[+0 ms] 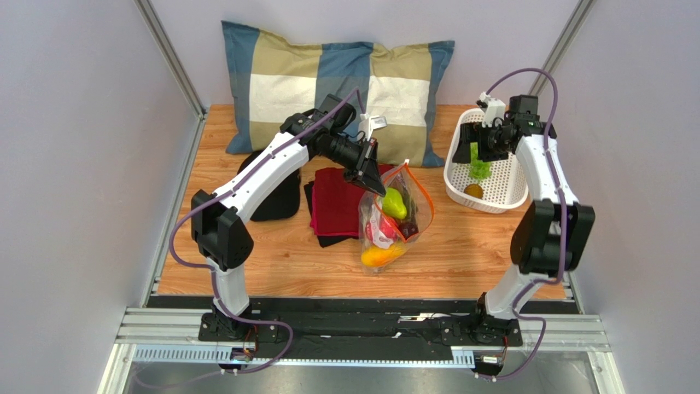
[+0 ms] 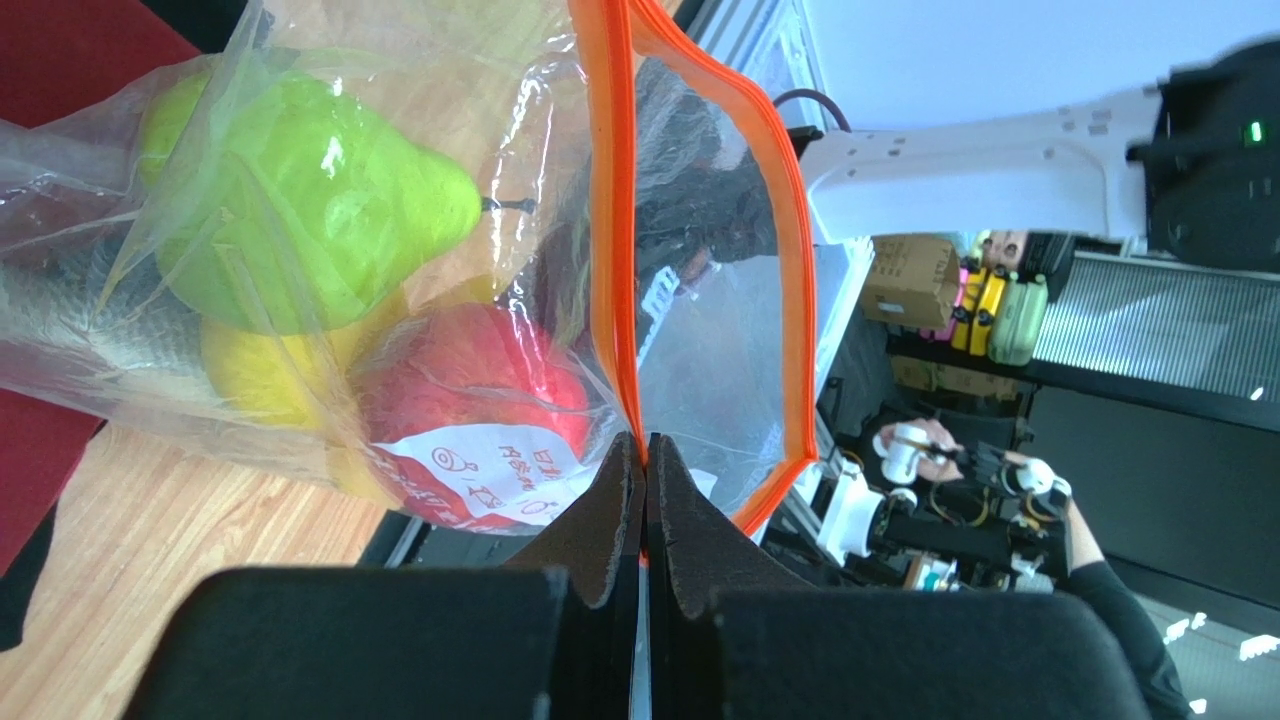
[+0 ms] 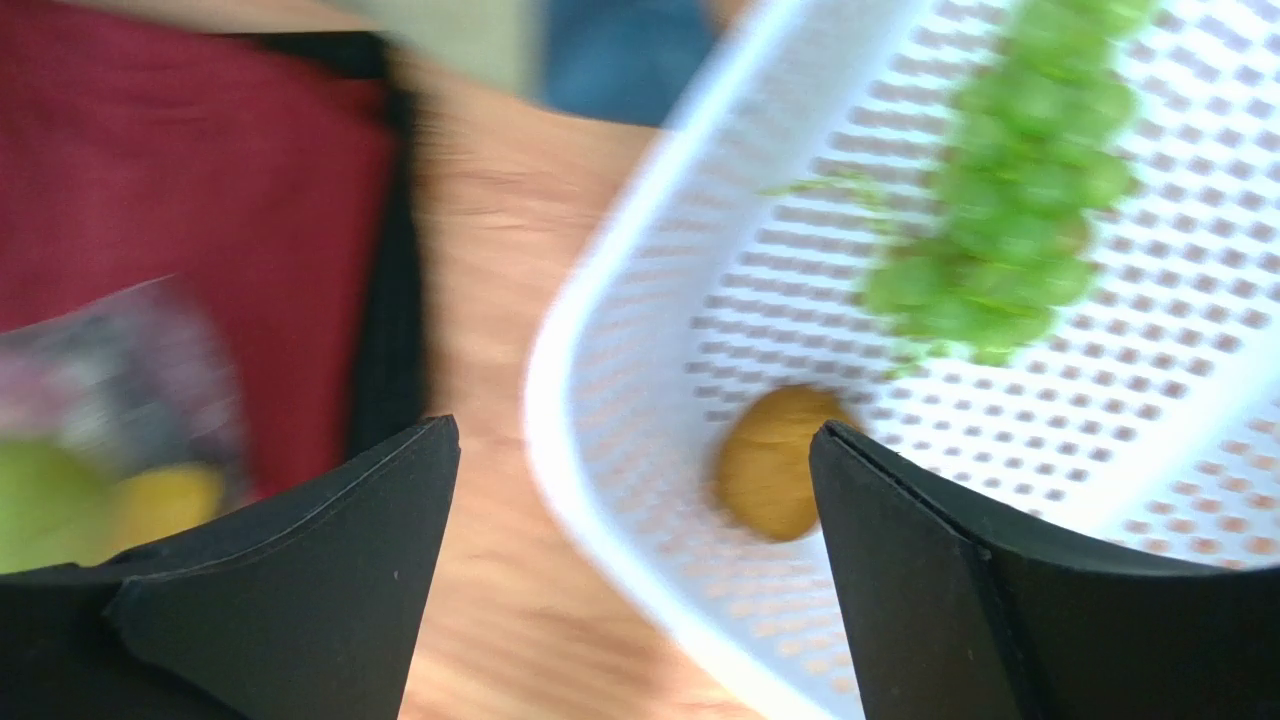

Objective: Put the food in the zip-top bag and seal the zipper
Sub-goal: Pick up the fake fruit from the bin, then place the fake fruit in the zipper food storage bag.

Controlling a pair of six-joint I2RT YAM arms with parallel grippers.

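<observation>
Near mid-table, pear [image 2: 301, 195] and red fruit [image 2: 466, 393] in bag [image 2: 706, 353], zipper [image 2: 607, 225] unsealed, pinched by left gripper [image 2: 646, 450]; at far-right corner, grapes [image 3: 1022, 195], orange piece [image 3: 774, 480] waiting in basket [image 3: 624, 338] under open-jawed right gripper [image 3: 634, 432].

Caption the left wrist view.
Left gripper pinches the orange zipper of the zip-top bag, green pear and red fruit inside.

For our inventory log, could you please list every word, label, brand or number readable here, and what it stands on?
Nothing reads with certainty.
White label on the zip-top bag: red print with a round logo, upside down and crinkled, not legible.
Cardboard box and yellow bottles in the left wrist background: too small to read.
Top and right wrist views: no text visible.
</observation>
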